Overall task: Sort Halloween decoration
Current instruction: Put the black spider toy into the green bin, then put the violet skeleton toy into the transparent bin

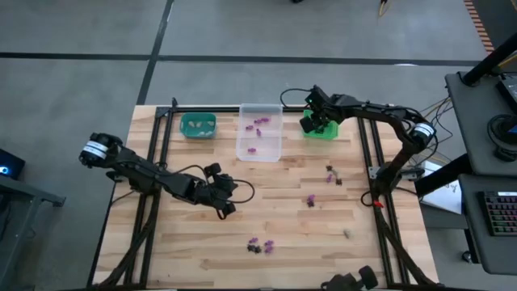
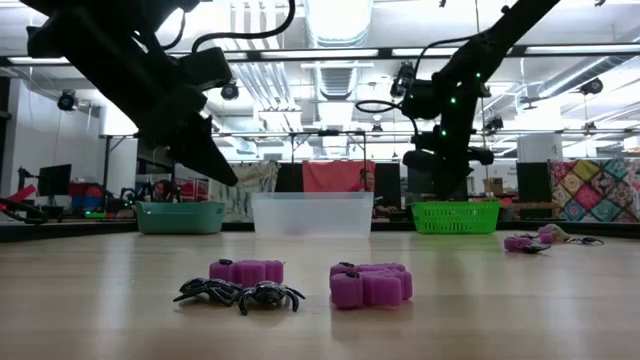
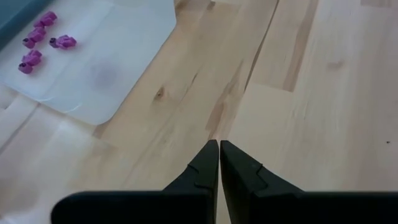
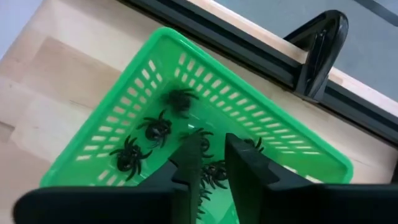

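Right gripper (image 4: pixel 211 158), fingers slightly parted and empty, hangs directly over the green bin (image 4: pixel 124 106) of black spiders (image 4: pixel 155 129). Left gripper (image 3: pixel 219 163), shut and empty, lies nearer the purple and black trinkets (image 1: pixel 260 245) on the bench (image 1: pixel 186 259).

Green bin (image 4: pixel 124 118), black spiders (image 4: pixel 155 130) inside, right gripper (image 4: pixel 214 163) jaws slightly parted above

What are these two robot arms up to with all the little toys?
They are sorting Halloween trinkets by colour. The right gripper hangs over the green bin, fingers slightly apart, with black spiders lying inside. The left gripper waits shut above the table. Purple pieces sit in the clear bin; more trinkets remain loose.
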`<state>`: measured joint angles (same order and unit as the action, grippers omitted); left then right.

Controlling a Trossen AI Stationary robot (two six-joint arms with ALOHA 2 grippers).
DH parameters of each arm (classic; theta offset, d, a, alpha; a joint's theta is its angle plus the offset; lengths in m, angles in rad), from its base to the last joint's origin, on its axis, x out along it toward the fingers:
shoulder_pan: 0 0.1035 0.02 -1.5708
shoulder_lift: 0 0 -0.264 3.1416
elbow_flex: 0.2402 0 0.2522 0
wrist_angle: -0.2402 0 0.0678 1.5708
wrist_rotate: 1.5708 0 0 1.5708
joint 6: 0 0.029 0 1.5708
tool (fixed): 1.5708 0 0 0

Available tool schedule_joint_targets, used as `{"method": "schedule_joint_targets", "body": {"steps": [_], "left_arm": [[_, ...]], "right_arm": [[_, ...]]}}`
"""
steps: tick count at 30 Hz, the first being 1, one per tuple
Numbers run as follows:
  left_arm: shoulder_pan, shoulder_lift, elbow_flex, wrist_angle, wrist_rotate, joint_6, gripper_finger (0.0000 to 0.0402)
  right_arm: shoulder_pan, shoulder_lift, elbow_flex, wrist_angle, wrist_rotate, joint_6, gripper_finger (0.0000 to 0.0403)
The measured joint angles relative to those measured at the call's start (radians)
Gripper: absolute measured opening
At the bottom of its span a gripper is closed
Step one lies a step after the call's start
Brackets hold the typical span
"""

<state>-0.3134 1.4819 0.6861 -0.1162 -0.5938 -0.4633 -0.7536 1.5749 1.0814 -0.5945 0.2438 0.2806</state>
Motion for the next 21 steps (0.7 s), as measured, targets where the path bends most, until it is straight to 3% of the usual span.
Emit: {"method": "schedule_joint_targets", "body": {"steps": [10, 21], "left_arm": [[0.000, 0.006, 0.000, 0.019, 0.000, 0.000, 0.0000], [0.000, 0.006, 0.000, 0.068, 0.000, -0.020, 0.0000]], "right_arm": [[0.095, -0.084, 0.004, 0.000, -0.019, 0.006, 0.0098], [0.449, -0.211, 0.004, 0.002, -0.049, 0.050, 0.0084]]}}
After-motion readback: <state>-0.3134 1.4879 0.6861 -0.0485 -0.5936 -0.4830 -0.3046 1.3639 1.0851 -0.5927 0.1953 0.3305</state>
